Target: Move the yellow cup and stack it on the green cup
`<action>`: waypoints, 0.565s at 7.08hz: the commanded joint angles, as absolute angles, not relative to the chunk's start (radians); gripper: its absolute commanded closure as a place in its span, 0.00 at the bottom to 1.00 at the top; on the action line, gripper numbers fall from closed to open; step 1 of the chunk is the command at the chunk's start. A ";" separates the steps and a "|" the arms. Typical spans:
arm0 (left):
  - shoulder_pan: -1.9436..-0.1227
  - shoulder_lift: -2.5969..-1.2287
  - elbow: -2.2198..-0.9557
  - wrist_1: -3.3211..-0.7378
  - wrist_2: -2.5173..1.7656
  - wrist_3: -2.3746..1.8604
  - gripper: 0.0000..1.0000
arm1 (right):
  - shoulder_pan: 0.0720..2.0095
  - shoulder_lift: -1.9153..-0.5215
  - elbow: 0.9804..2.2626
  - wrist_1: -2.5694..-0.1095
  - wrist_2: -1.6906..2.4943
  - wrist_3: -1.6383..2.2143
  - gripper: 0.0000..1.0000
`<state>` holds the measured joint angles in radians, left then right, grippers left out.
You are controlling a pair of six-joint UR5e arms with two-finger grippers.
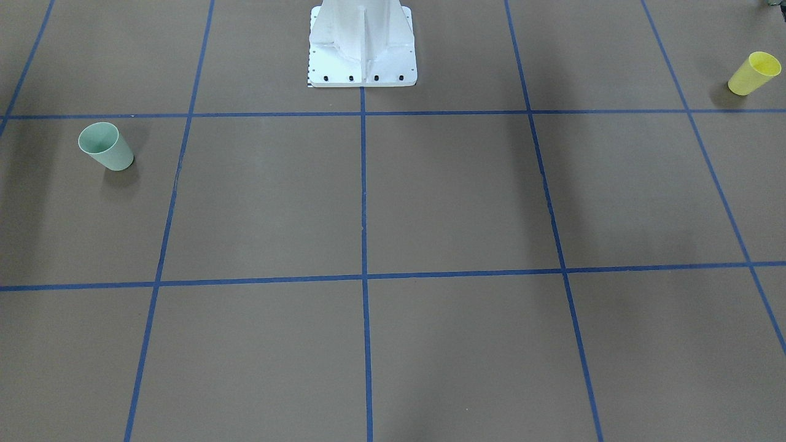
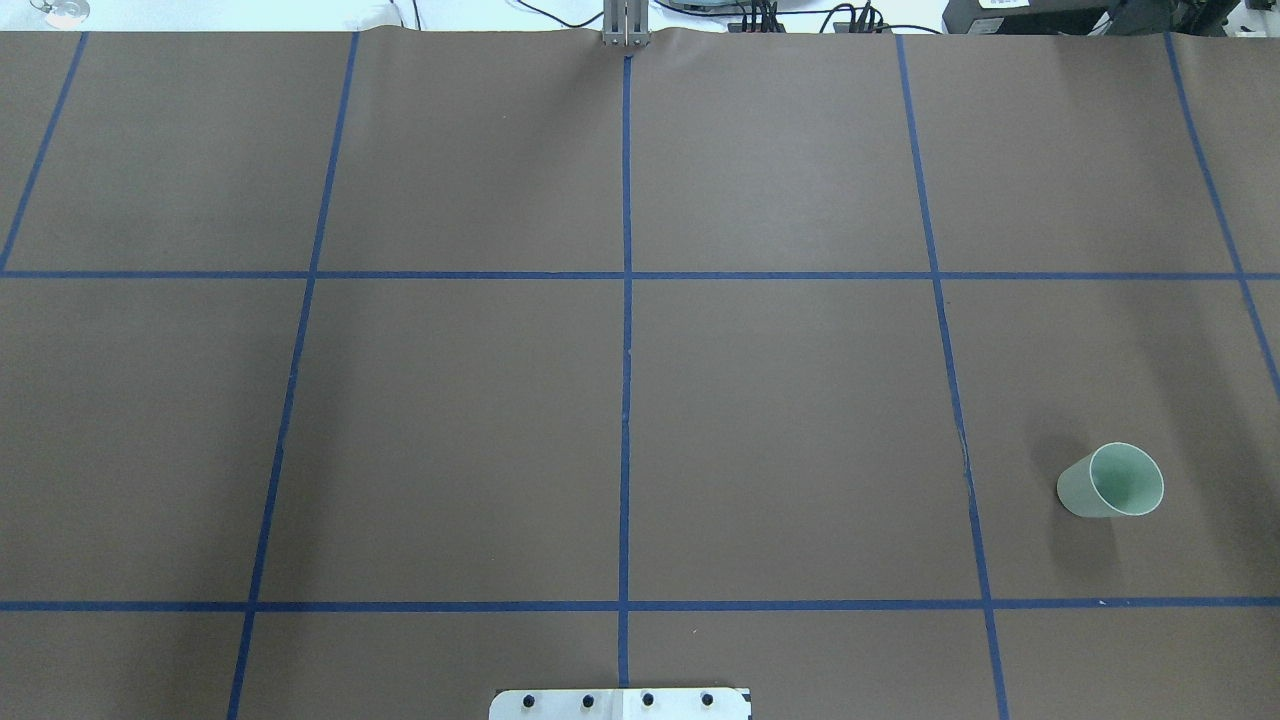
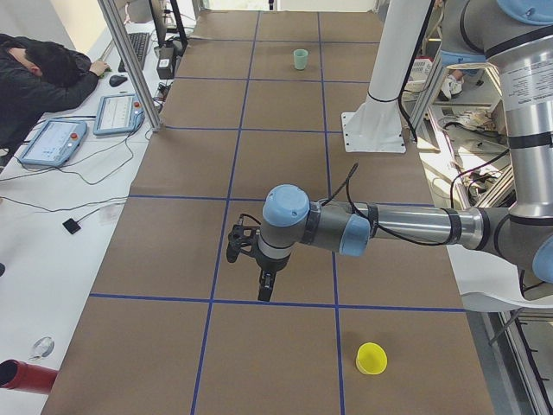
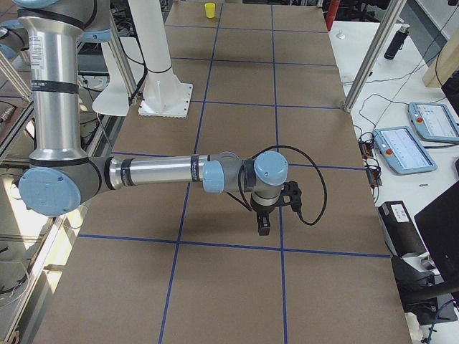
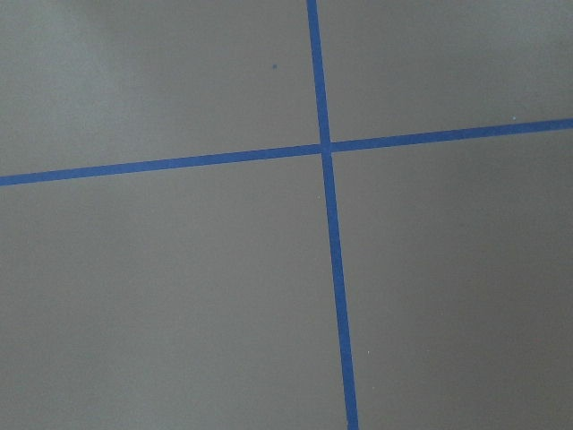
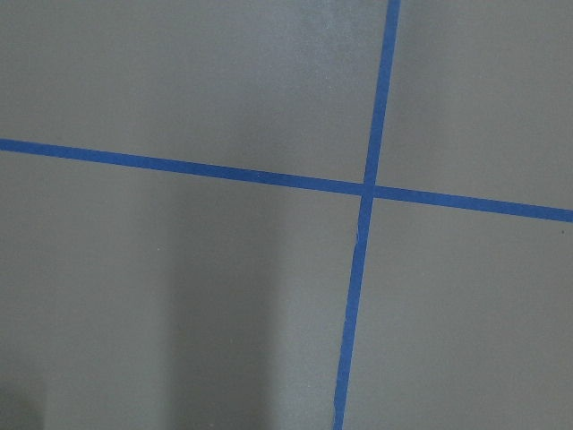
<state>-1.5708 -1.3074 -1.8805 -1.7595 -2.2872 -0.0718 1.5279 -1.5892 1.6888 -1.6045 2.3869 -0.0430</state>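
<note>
The yellow cup [image 1: 754,73] stands upright, rim up, at the table's end on my left side; it also shows in the exterior left view [image 3: 371,358] and far off in the exterior right view [image 4: 209,10]. The green cup [image 1: 105,146] stands upright on my right side, seen too in the overhead view [image 2: 1110,481]. My left gripper [image 3: 266,285] hangs over the table, well short of the yellow cup. My right gripper [image 4: 263,226] hangs over a tape line. Both show only in side views, so I cannot tell whether they are open or shut. The wrist views show only table.
The brown table [image 2: 780,420] carries a grid of blue tape lines [image 2: 626,300]. The white robot pedestal [image 1: 362,46] stands at the table's robot-side edge. An operator [image 3: 43,78] and tablets [image 3: 117,112] are at a side desk. Metal frame posts [image 4: 366,57] stand along the far edge.
</note>
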 commanded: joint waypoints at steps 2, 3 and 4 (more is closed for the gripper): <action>-1.571 -1.307 -1.894 -1.756 -2.283 -0.075 0.00 | 1.525 -1.589 1.687 -1.605 2.388 -0.043 0.00; -1.572 -1.307 -1.908 -1.753 -2.272 -0.096 0.00 | 1.523 -1.589 1.689 -1.605 2.388 -0.043 0.00; -1.575 -1.296 -1.939 -1.750 -2.210 -0.121 0.00 | 1.523 -1.589 1.690 -1.605 2.390 -0.041 0.00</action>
